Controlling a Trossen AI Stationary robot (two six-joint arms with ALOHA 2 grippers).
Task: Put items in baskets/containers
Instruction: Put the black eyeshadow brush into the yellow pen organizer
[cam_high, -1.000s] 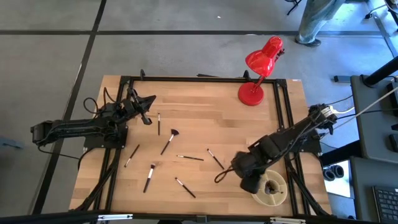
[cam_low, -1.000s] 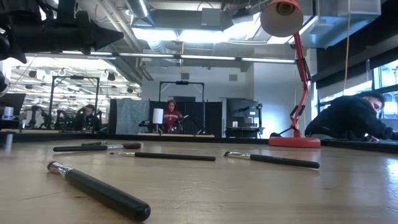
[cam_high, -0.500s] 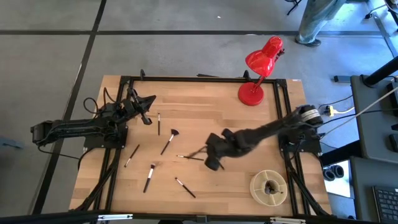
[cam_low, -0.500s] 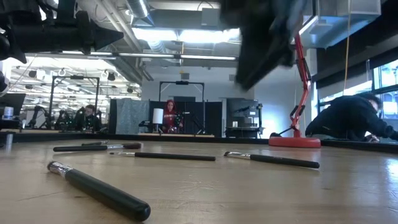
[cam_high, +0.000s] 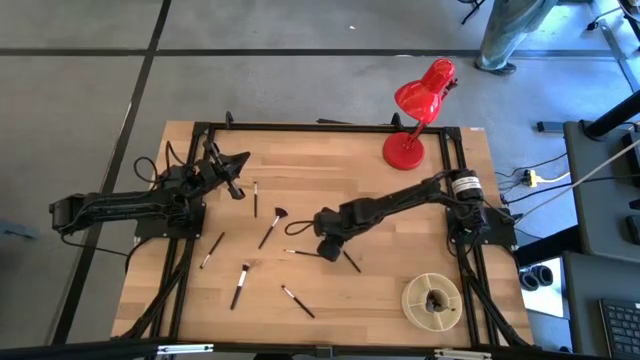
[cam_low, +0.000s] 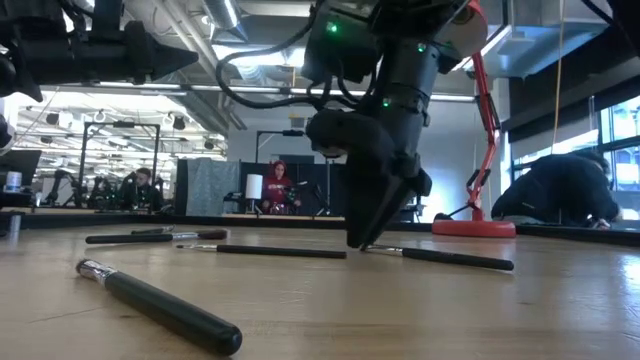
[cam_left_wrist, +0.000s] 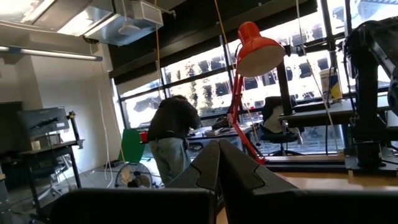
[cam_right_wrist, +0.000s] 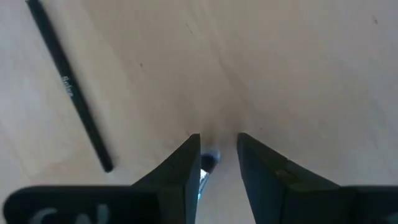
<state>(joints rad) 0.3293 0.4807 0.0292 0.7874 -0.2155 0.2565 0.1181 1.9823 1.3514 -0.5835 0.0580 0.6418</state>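
Currently dish (cam_high: 432, 300) near table's front-right corner, contents unclear, my right gripper (cam_high: 327, 247) mid-table, fingers slightly apart straddling a brush tip (cam_right_wrist: 209, 157), left gripper (cam_high: 237, 190) closed.

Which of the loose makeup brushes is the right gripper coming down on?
The thin brush lying mid-table: the right gripper straddles its tip end with fingers slightly parted, while every other brush lies apart from it.
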